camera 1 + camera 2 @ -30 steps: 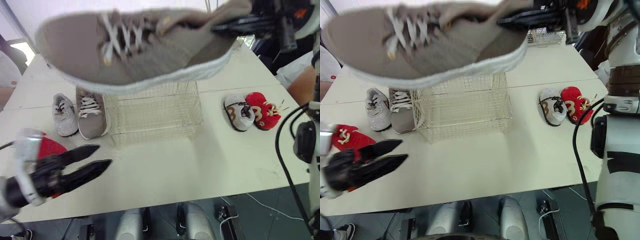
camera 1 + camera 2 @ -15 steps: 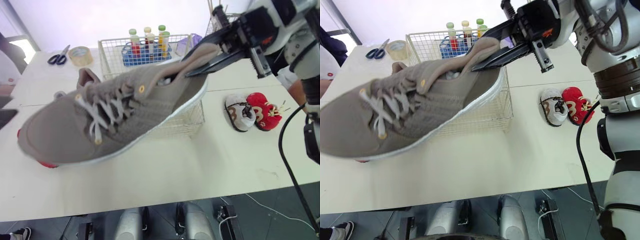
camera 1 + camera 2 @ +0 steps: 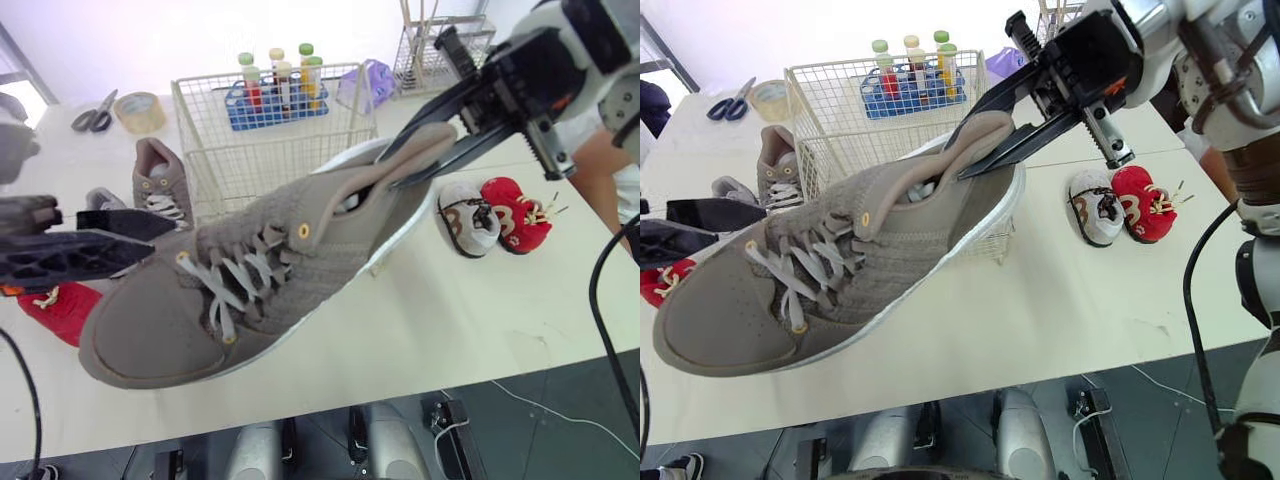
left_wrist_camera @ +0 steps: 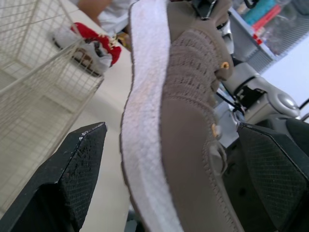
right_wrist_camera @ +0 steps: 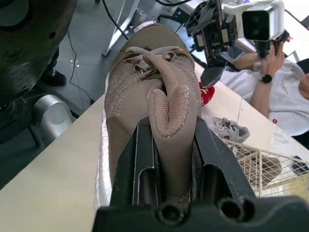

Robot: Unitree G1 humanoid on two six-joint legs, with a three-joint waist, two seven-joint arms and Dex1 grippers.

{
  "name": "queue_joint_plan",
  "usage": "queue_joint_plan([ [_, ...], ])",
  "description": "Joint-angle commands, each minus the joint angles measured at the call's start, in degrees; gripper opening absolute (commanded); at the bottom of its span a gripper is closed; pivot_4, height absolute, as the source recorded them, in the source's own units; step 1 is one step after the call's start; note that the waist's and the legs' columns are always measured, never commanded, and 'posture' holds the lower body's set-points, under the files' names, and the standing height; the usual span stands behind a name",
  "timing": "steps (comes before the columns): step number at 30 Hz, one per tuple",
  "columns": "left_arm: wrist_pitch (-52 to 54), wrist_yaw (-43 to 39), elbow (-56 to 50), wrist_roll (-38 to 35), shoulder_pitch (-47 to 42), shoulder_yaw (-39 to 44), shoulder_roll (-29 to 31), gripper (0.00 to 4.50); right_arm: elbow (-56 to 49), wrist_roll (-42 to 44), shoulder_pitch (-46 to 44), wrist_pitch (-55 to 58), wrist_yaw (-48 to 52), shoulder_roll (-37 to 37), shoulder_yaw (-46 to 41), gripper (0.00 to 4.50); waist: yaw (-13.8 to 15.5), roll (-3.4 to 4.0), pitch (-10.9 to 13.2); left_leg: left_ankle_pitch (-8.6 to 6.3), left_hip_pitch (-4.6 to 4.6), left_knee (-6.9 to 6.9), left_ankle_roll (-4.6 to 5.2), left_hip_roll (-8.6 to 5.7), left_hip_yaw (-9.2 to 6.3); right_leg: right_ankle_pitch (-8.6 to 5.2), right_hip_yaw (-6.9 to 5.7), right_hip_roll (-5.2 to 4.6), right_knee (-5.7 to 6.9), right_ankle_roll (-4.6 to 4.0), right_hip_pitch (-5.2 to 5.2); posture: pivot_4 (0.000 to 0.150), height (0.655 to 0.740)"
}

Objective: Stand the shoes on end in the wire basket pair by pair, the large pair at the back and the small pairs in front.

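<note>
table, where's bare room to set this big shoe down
Bare: table between the wire basket and the near edge, and in front of the white shoe and red shoe. Crowded: left of the basket, around the second tan shoe.

No text, label or number can be read anywhere except what looks like a 3 on the small white shoe and the red shoe beside it.

The white table [image 3: 480, 300] carries a wire basket [image 3: 232, 160], small shoes [image 3: 470, 218], tape [image 3: 140, 110], scissors [image 3: 95, 112].

the held tan shoe [image 3: 250, 290] hides the near right corner of the wire basket [image 3: 215, 160]. the left gripper [image 3: 165, 237] covers most of a grey shoe [image 3: 103, 198].
</note>
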Motion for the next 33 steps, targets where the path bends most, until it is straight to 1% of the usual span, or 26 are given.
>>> queue_joint_plan([
  [1, 1.6, -2.7, -3.6, 1.4, -3.8, -3.1, -1.3, 4.50, -0.4, 1.8, -3.4, 0.0, 0.1, -1.0, -2.2, 0.27, 0.1, -0.01, 0.0, 0.00, 0.00, 0.01, 0.00, 0.00, 0.00, 0.00, 0.00, -0.01, 0.00, 0.00, 0.01, 0.150, 0.7400],
  [3, 2.8, -2.8, -4.6, 1.1, -5.5, -4.5, -2.4, 4.50, -0.5, 1.4, -3.5, -0.4, 0.1, -1.0, -1.9, 0.27, 0.3, -0.02, 0.0, 0.00, 0.00, 0.01, 0.00, -0.01, 0.01, 0.00, 0.00, 0.00, 0.00, 0.00, 0.01, 0.150, 0.7400],
  [4, 3.4, -3.4, -5.8, 2.2, -5.7, -5.0, -2.9, 4.50, -0.3, 1.0, -3.6, -0.7, 0.1, -1.0, -1.7, 0.27, 0.3, -0.02, 0.0, 0.00, 0.00, 0.02, 0.00, -0.01, -0.01, 0.00, 0.00, 0.00, 0.01, 0.00, 0.01, 0.150, 0.7400],
  [7, 4.3, -6.4, -9.0, 8.3, -3.8, -5.3, -4.3, 4.50, -0.1, 0.8, -4.0, -1.3, 0.1, -1.2, -1.5, 0.27, 0.6, -0.01, 0.0, 0.00, 0.01, 0.03, 0.00, 0.00, 0.01, 0.00, 0.01, 0.00, 0.04, 0.00, 0.01, 0.150, 0.7400],
  [10, 3.5, -8.1, -10.0, 12.7, -3.2, -5.9, -5.9, 4.50, -0.3, 1.1, -4.2, -1.4, 0.1, -1.3, -1.4, 0.27, 0.9, -0.01, 0.0, 0.01, 0.01, 0.05, 0.01, 0.00, 0.01, 0.00, 0.00, 0.00, 0.05, 0.00, 0.00, 0.150, 0.7400],
  [17, 0.1, -7.9, -8.6, 21.3, -6.8, -9.0, -9.7, 4.50, -0.8, 1.6, -4.7, -1.4, 0.1, -1.4, -1.0, 0.27, 1.2, -0.08, 0.0, 0.01, 0.00, 0.15, 0.02, -0.02, -0.05, 0.00, -0.01, 0.00, 0.09, 0.00, 0.06, 0.150, 0.7400],
  [20, 1.6, -8.9, -8.5, 20.5, -7.9, -8.9, -10.3, 4.50, -0.8, 1.9, -4.9, -1.3, 0.1, -1.7, -1.0, 0.27, 1.1, -0.08, 0.0, 0.01, 0.01, 0.16, 0.01, -0.02, -0.05, 0.00, -0.01, 0.00, 0.11, 0.00, 0.06, 0.150, 0.7400],
  [23, 3.2, -9.1, -10.0, 17.3, -8.2, -8.6, -11.1, 4.50, -0.8, 1.8, -5.1, -1.1, 0.1, -1.2, -0.9, 0.27, 1.1, -0.08, 0.0, 0.01, 0.01, 0.16, 0.02, -0.01, -0.05, 0.00, -0.01, 0.00, 0.12, 0.00, 0.06, 0.150, 0.7400],
  [26, 4.4, -7.8, -10.3, 14.3, -8.8, -8.5, -12.1, 3.70, -0.9, 1.7, -5.1, -0.9, 0.1, -0.8, -0.8, 0.27, 1.1, -0.08, 0.0, 0.01, 0.01, 0.17, 0.01, -0.01, -0.06, 0.00, 0.00, 0.00, 0.12, 0.00, 0.06, 0.150, 0.7400],
  [28, 5.1, -6.7, -9.9, 12.8, -9.3, -8.2, -12.8, 2.75, -0.8, 1.2, -5.1, -0.7, 0.1, -0.5, -0.7, 0.27, 1.2, -0.07, 0.0, 0.01, 0.01, 0.20, 0.01, -0.01, -0.08, 0.00, -0.01, 0.00, 0.16, 0.00, 0.06, 0.150, 0.7400],
  [30, 5.4, -5.6, -10.1, 11.9, -9.3, -7.6, -13.4, 1.92, -0.3, 0.4, -5.1, -0.3, 0.1, -0.6, -0.5, 0.27, 1.2, -0.07, 0.0, 0.01, 0.01, 0.26, 0.02, 0.00, -0.09, 0.00, -0.01, -0.01, 0.18, 0.00, 0.07, 0.150, 0.7400],
  [32, 4.9, -3.2, -10.7, 10.8, -9.2, -6.9, -14.7, 1.39, 0.2, 0.5, -5.1, 0.8, 0.1, -1.1, -1.0, 0.27, 1.2, -0.07, 0.0, 0.00, 0.00, 0.34, 0.03, 0.00, -0.10, 0.00, -0.01, -0.01, 0.21, 0.00, 0.10, 0.150, 0.7400],
  [33, 4.5, -1.5, -10.7, 9.3, -9.2, -6.4, -15.5, 1.24, 0.3, 0.7, -4.9, 1.8, 0.1, -1.5, -1.4, 0.27, 1.2, -0.07, 0.0, -0.02, 0.00, 0.40, 0.06, 0.00, -0.12, 0.00, -0.01, -0.01, 0.23, 0.00, 0.14, 0.150, 0.7400],
])
